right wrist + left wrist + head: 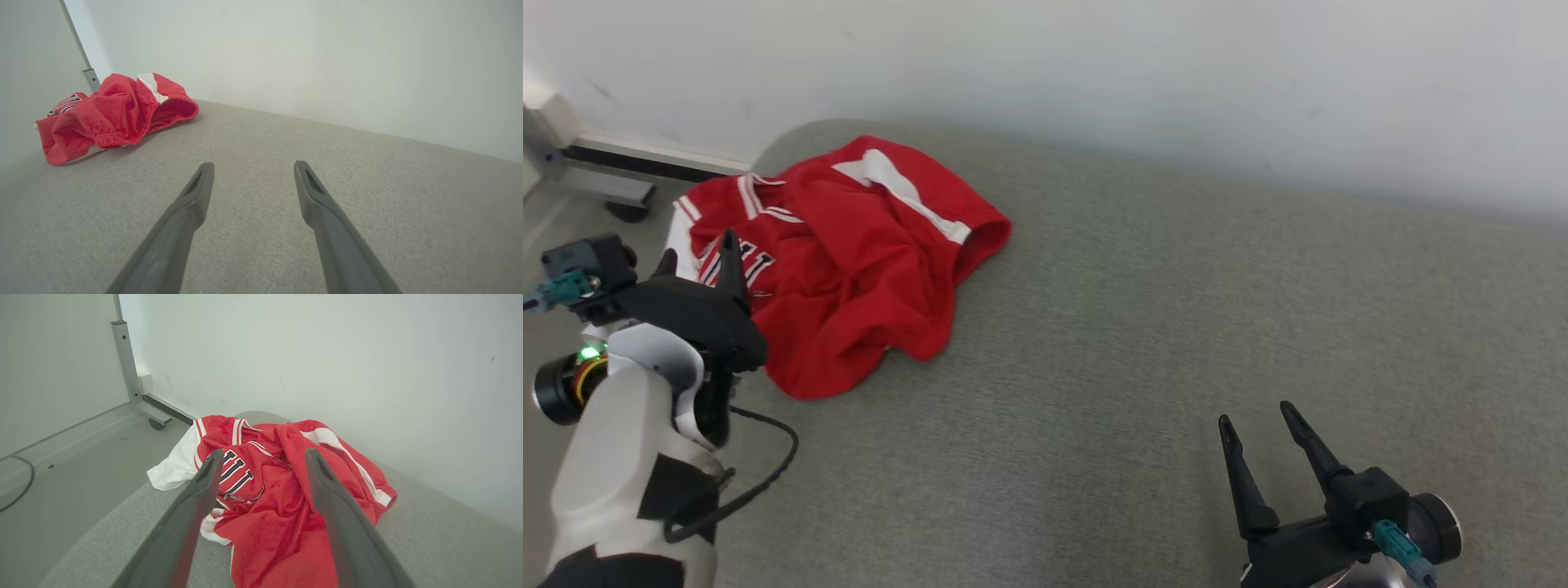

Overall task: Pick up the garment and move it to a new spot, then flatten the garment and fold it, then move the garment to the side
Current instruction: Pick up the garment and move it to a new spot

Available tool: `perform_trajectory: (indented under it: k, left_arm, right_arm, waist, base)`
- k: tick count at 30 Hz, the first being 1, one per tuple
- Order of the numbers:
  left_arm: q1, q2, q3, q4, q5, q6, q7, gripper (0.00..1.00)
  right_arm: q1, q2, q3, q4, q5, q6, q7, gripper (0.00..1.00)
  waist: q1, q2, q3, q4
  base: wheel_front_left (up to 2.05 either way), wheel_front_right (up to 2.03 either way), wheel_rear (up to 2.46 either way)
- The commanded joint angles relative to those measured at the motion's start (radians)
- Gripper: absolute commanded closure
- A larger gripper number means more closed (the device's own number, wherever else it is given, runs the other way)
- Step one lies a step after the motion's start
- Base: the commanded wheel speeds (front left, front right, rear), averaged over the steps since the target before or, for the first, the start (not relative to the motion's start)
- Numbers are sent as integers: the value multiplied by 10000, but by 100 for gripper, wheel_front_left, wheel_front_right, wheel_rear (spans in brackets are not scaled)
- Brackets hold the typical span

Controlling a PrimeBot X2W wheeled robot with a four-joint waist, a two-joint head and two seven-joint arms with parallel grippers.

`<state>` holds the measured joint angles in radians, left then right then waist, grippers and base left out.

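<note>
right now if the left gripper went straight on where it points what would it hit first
Most likely the red garment, crumpled just ahead of the left gripper; nothing seems to stand between them.

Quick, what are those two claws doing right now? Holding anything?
Left gripper: open, holding nothing, pointed at the red garment.
Right gripper: open, holding nothing, over the bare grey surface.
</note>
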<state>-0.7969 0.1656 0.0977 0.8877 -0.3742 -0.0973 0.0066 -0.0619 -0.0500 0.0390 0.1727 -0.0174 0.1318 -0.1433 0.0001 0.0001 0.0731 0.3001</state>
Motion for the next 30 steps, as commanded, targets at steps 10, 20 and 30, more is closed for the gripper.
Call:
perform_trajectory:
  k: [10, 20, 30]
  left_arm:
    - [-1199, 735, 143, 1121, -673, -197, 635, 0]
    - [-1640, 1208, -63, 1983, -454, 368, 1435, 15]
    - [-1756, 1722, -553, 2270, -49, 562, 2327, 100]
  right_arm:
    - [-70, 1, -133, -947, 16, -23, 204, 0]
    - [-246, 9, -60, -904, 321, -21, 52, 0]
    - [-219, 9, 148, -128, 856, -23, -377, 0]
  waist:
    - [-1, -1, 2669, -2904]
    - [-1, -1, 2759, -3213]
    - [-1, -1, 1589, -2930]
  base:
    - [0, 0, 0]
    - [0, 0, 0]
    - [0, 0, 0]
